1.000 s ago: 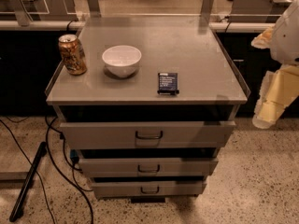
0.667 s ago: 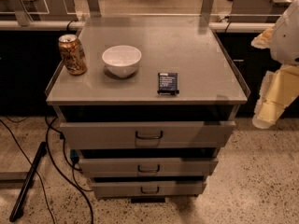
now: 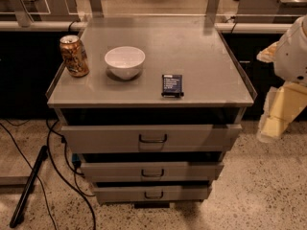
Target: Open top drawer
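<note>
Grey metal cabinet [image 3: 158,42] seen from the front and above, with three drawers stacked below its flat top. The top drawer [image 3: 96,138] sits directly under the top surface; it is the widest, has the tallest front, and appears closed or very nearly so. At the centre of its front is a small dark bar handle [image 3: 153,139], the only obvious place to take hold. The handle looks thin and stiff and stands only slightly off the panel, so a grip would have to close around the bar itself and then pull straight out toward the viewer. As sheet metal, the drawer is probably rigid and moderately heavy, sliding on runners rather than flexing; its smooth front offers no other purchase. Two narrower drawers [image 3: 110,171] lie beneath it. On the cabinet top stand a drinks can [image 3: 74,55] at the left, a white bowl [image 3: 124,61] beside it, and a small dark box [image 3: 172,85] near the front edge. These may shake if the pull is abrupt. The gripper [image 3: 274,121] hangs at the right edge of the view, beside the cabinet and well apart from the handle. It touches and holds nothing visible, and it is open.
</note>
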Tool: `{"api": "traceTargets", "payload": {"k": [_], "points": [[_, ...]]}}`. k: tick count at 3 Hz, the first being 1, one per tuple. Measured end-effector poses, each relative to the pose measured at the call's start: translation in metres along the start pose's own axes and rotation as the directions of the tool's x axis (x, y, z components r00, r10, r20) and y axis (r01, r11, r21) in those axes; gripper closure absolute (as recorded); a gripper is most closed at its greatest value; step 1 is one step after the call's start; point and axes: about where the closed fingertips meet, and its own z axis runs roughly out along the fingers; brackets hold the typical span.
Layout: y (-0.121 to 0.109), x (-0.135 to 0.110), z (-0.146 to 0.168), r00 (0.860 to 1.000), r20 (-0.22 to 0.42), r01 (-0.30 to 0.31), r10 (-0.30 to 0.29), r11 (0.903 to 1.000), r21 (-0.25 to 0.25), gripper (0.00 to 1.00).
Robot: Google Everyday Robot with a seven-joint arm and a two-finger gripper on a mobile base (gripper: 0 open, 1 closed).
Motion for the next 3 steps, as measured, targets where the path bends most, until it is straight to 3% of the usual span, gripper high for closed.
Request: {"api": "traceTargets", "payload": {"k": [2, 3], "points": [[0.022, 0.021, 0.054, 0.999, 0.027, -0.03, 0.032, 0.9977, -0.06, 0.0], [0.041, 0.038, 0.093, 0.996, 0.041, -0.075, 0.081, 0.9883, -0.133, 0.0]]}}
